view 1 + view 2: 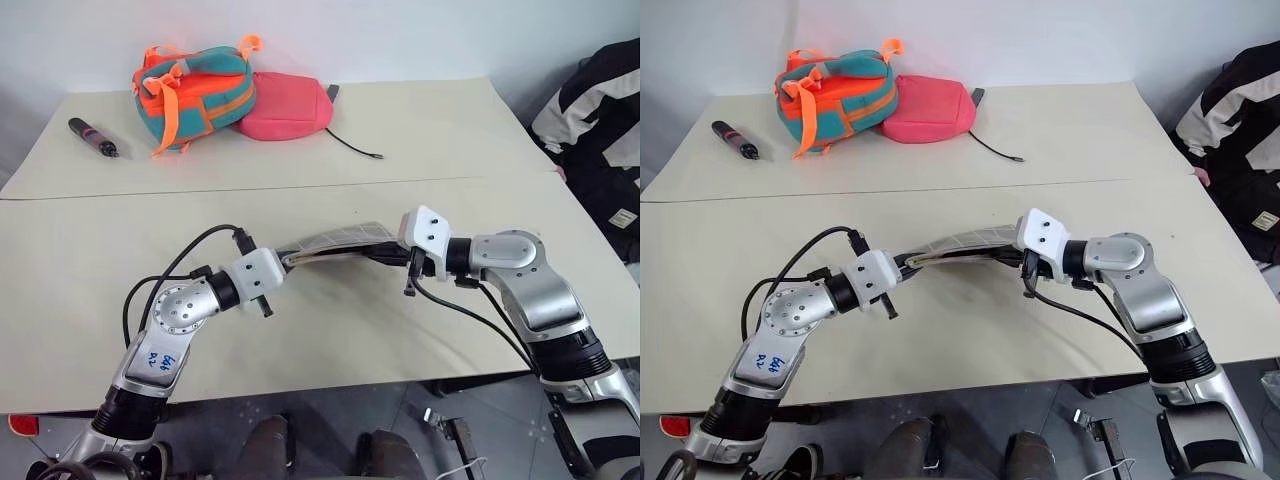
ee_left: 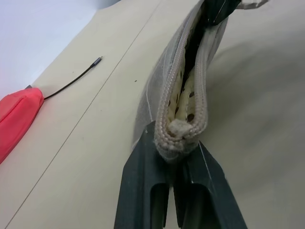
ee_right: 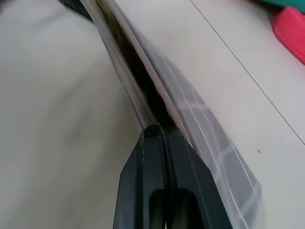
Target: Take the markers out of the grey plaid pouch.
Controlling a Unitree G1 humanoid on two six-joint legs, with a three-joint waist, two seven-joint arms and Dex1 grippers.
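A beige table [image 1: 420, 140] stood against a pale wall. My left gripper [image 2: 177, 152] and right gripper [image 3: 159, 129] each pinched an end of the grey plaid pouch [image 1: 335, 240], held above the table, long axis running left to right, zipper partly open.

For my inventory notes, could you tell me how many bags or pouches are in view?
3: the grey plaid pouch held up between both grippers, the pink pouch and the teal-and-orange bag side by side at the table's far edge.

Pouches I saw: two, a grey plaid pouch [image 1: 335, 240] and a pink pouch [image 1: 288, 108]
Bags: one teal-and-orange bag [image 1: 195, 92]
Dark pens: one [image 1: 93, 137]
Cables: one [image 1: 352, 146]
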